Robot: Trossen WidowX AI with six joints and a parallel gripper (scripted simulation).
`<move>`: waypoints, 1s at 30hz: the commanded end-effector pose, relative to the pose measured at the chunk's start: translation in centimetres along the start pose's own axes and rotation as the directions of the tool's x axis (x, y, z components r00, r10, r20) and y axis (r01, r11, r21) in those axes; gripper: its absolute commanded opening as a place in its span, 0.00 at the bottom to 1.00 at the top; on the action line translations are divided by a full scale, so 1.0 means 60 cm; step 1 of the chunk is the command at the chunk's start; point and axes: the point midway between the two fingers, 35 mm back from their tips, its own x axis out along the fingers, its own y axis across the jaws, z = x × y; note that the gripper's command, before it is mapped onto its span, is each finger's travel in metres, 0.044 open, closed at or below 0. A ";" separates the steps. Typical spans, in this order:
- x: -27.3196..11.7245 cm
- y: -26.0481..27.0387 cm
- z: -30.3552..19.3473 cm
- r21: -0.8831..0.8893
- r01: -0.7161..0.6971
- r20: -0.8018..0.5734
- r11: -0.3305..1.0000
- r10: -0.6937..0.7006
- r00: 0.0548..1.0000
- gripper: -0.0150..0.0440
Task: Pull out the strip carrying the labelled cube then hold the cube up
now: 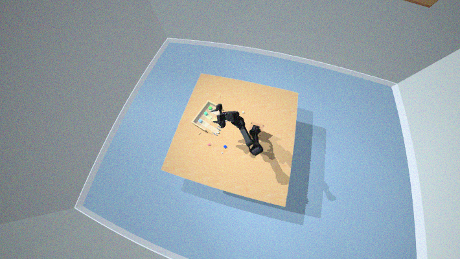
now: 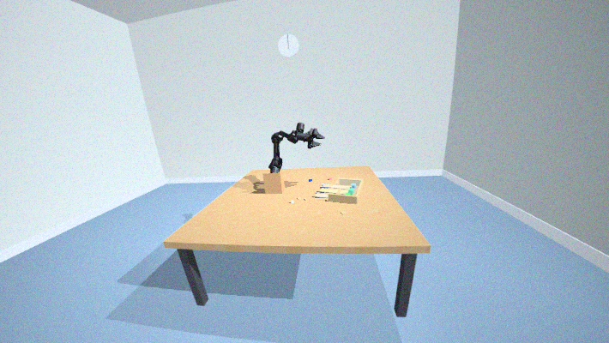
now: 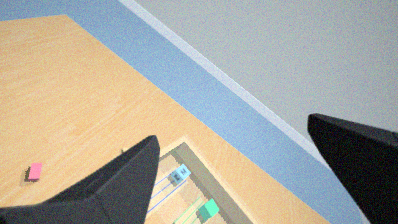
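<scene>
An open-sided tray holds several pale strips. A light blue cube with dark letter-like marks sits at the far end of a blue-edged strip. A teal cube sits on the strip beside it. A green cube is beyond that, out of the wrist view. My gripper is open and empty, high above the table. Whether each strip is in one piece cannot be told; the left finger hides parts in the wrist view.
A dark blue cube and a pink block lie on the table beside the tray. A small white piece lies on the arm's other side. A brown box stands at the arm's base.
</scene>
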 end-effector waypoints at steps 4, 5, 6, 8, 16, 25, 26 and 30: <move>-0.007 0.052 -0.205 0.533 0.123 -0.258 0.837 0.023 0.966 0.93; -0.012 0.063 -0.232 0.590 0.155 -0.296 0.792 0.033 0.955 0.93; -0.018 0.076 -0.259 0.642 0.191 -0.333 0.743 0.046 0.942 0.93; -0.028 0.094 -0.291 0.698 0.240 -0.380 0.674 0.064 0.923 0.93; -0.029 0.096 -0.295 0.705 0.247 -0.385 0.665 0.067 0.920 0.93; -0.018 0.093 -0.296 0.712 0.261 -0.404 0.652 0.077 0.911 0.80; -0.009 0.091 -0.297 0.717 0.272 -0.419 0.641 0.084 0.904 0.75; 0.037 0.093 -0.300 0.738 0.311 -0.491 0.599 0.160 0.857 0.58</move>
